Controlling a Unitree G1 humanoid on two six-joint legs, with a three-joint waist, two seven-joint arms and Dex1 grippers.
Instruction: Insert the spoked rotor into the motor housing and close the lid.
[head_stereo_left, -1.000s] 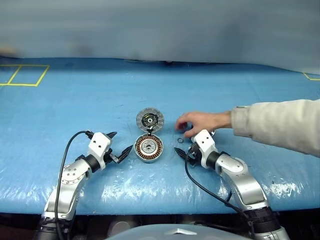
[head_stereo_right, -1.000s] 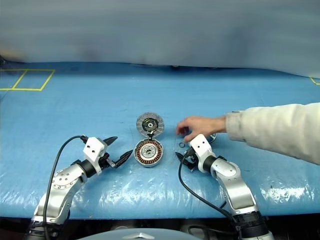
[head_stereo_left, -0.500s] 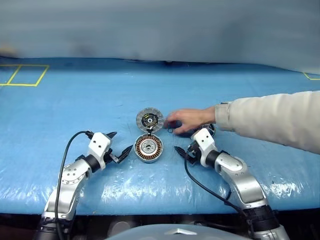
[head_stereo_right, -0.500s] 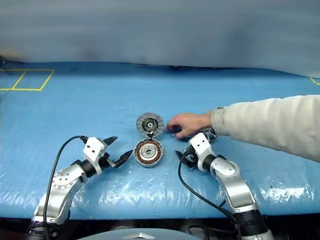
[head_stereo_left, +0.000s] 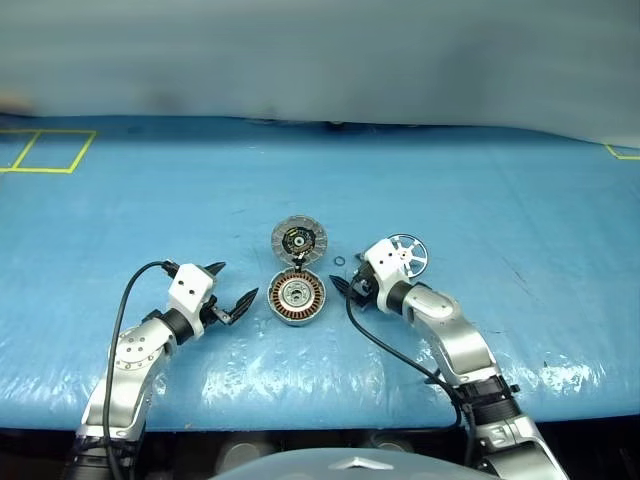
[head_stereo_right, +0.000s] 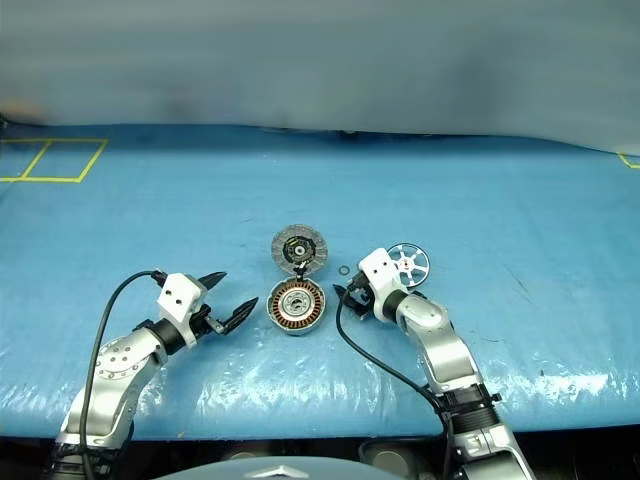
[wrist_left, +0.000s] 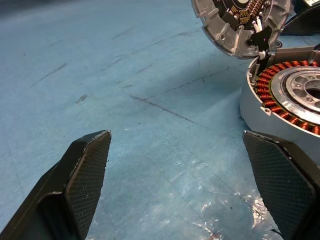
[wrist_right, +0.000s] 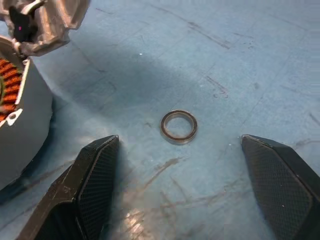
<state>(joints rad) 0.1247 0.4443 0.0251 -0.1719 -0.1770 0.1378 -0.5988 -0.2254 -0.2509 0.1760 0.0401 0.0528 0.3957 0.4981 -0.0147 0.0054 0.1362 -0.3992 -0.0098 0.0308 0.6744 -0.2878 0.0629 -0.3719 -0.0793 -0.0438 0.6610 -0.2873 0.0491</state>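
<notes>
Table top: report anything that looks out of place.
A small loose metal ring lies alone on the blue table cover, between the open motor housing and the spoked rotor. It sits in no part.

Small metal ring (wrist_right: 179, 126) flat on blue table cover (head_stereo_left: 150, 215); yellow tape square (head_stereo_left: 45, 150) far-left.

On the blue table (head_stereo_left: 150, 210) lie one motor housing (head_stereo_left: 298, 298), one lid (head_stereo_left: 299, 240) at its far edge, one spoked rotor (head_stereo_left: 408, 253) to the right, and one small ring (head_stereo_left: 340, 263). Two grippers: left gripper (head_stereo_left: 229, 288), right gripper (head_stereo_left: 343, 288).
</notes>
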